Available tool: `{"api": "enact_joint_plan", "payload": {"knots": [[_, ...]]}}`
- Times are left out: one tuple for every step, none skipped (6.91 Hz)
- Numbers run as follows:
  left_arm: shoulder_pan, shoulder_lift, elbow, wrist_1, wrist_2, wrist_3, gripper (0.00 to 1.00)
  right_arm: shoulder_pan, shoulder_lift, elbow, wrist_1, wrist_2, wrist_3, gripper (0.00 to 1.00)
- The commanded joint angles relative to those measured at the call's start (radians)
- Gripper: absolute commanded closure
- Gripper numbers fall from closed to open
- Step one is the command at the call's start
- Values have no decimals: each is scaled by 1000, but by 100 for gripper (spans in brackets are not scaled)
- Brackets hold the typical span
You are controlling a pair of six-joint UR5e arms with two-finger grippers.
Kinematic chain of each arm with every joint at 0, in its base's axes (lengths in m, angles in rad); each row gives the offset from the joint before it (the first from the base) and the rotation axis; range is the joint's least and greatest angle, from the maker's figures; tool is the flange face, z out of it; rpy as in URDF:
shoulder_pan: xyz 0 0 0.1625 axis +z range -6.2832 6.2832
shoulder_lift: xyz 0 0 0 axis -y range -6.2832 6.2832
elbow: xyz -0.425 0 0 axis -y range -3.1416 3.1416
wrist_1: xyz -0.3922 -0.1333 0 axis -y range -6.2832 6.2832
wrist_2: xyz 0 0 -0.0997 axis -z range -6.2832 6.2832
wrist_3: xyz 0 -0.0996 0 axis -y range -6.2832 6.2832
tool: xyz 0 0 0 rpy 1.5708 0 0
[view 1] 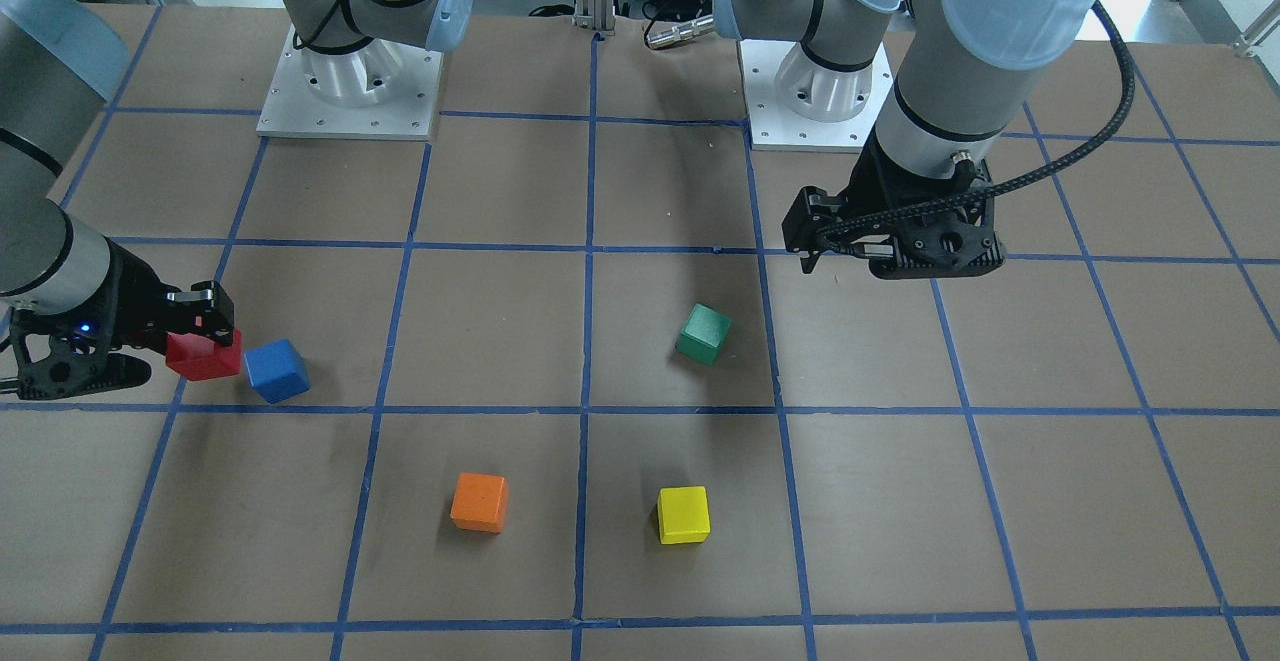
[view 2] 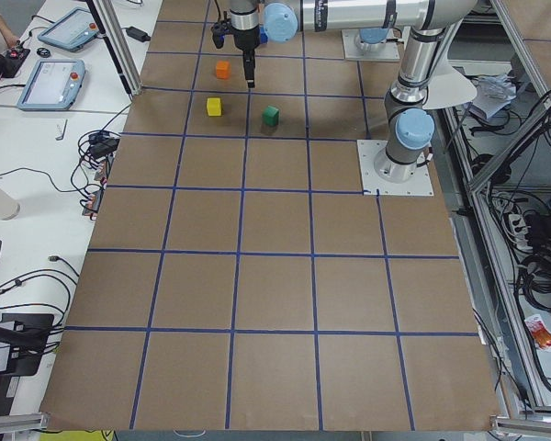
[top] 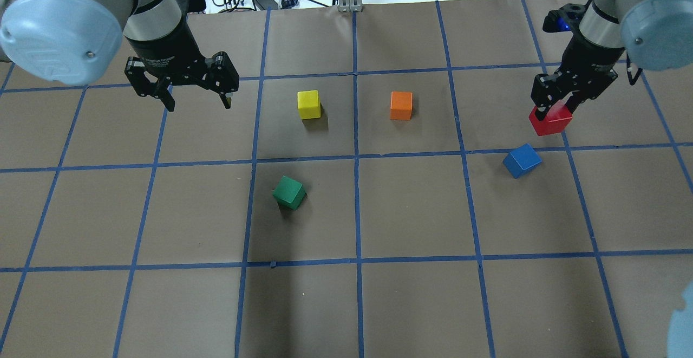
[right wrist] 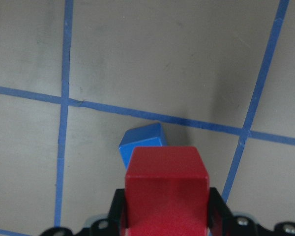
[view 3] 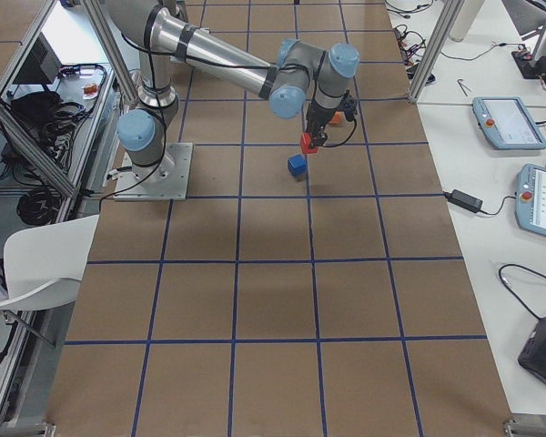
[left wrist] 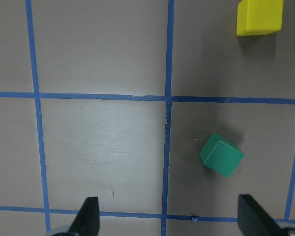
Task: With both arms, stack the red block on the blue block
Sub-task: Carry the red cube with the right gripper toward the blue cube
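Observation:
My right gripper (top: pixel 551 110) is shut on the red block (top: pixel 550 121) and holds it above the table, a little beyond the blue block (top: pixel 522 160). In the front view the red block (view 1: pixel 204 355) hangs just left of the blue block (view 1: pixel 276 370). In the right wrist view the red block (right wrist: pixel 167 184) sits between the jaws and partly covers the blue block (right wrist: pixel 142 142) below it. My left gripper (top: pixel 197 101) is open and empty, raised over the table's left side. Its fingertips (left wrist: pixel 88 216) frame bare table.
A green cube (top: pixel 289 192) lies tilted left of centre. A yellow cube (top: pixel 308 104) and an orange cube (top: pixel 401 105) sit at the far middle. Blue tape lines grid the brown table (top: pixel 411 304). The arm bases (view 1: pixel 348 91) stand at the robot's edge.

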Motion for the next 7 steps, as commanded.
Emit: {"api": "enact_joint_plan", "payload": {"knots": [[-2, 2, -5, 1, 1, 1, 0, -17, -3, 127, -196, 2, -68, 100], [-2, 6, -9, 1, 0, 2, 0, -13, -4, 141, -212, 7, -68, 100], [-2, 4, -12, 1, 1, 4, 0, -6, -1, 141, -212, 16, -71, 100], [-2, 3, -12, 1, 0, 7, 0, -3, -1, 141, -212, 19, -71, 100], [-1, 1, -14, 1, 0, 7, 0, 4, 2, 141, -212, 22, -71, 100], [-1, 6, -11, 1, 1, 6, 0, 12, 2, 141, -211, 24, -86, 100], [-2, 7, -9, 1, 1, 1, 0, 14, 3, 143, -211, 22, -139, 100]]}}
